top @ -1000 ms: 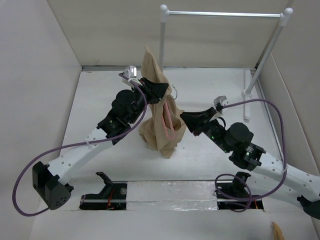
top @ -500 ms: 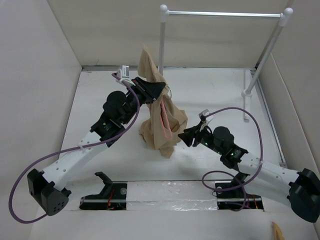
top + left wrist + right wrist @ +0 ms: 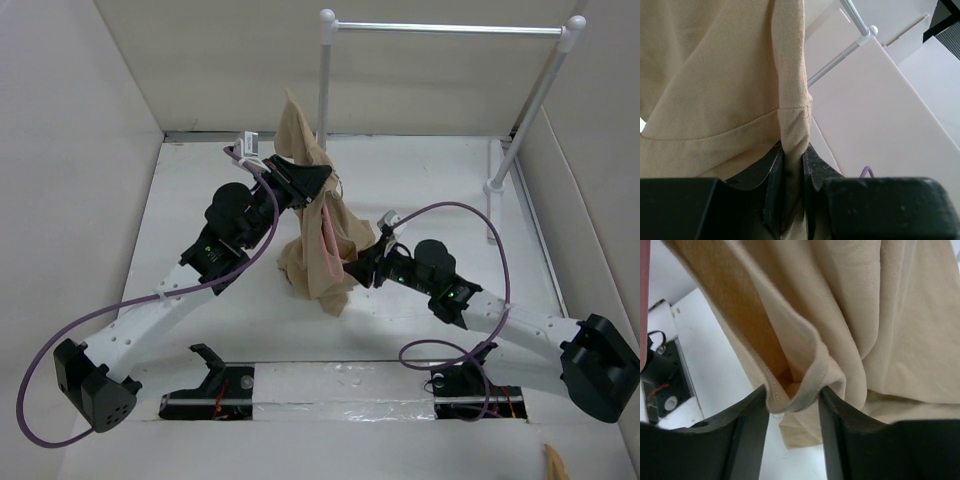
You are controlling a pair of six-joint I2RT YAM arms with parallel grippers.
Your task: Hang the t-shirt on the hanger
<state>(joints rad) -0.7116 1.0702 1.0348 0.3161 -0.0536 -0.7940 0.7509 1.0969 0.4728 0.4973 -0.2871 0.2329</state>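
Observation:
The tan t-shirt (image 3: 318,245) hangs bunched in mid-table, its lower end resting on the table. My left gripper (image 3: 313,181) is shut on a fold near its top and holds it up; the left wrist view shows the cloth (image 3: 715,75) pinched between the jaws of that gripper (image 3: 792,156). A thin pink stretch of the hanger (image 3: 328,238) shows inside the cloth and at the left edge of the right wrist view (image 3: 643,295); its hook is partly in sight beside my left gripper. My right gripper (image 3: 357,268) is open at the shirt's lower right side, and a hemmed fold (image 3: 799,390) sits between the jaws of that gripper (image 3: 792,412).
A white-posted rack with a metal rail (image 3: 450,28) stands at the back right, with one post (image 3: 323,85) just behind the shirt. It also shows in the left wrist view (image 3: 837,64). White walls enclose the table. Black fixtures (image 3: 205,385) sit at the front edge.
My right gripper has moved left to the shirt's lower edge, and its jaws now stand around a hem fold. The left arm shifted slightly at first and still holds the shirt up.

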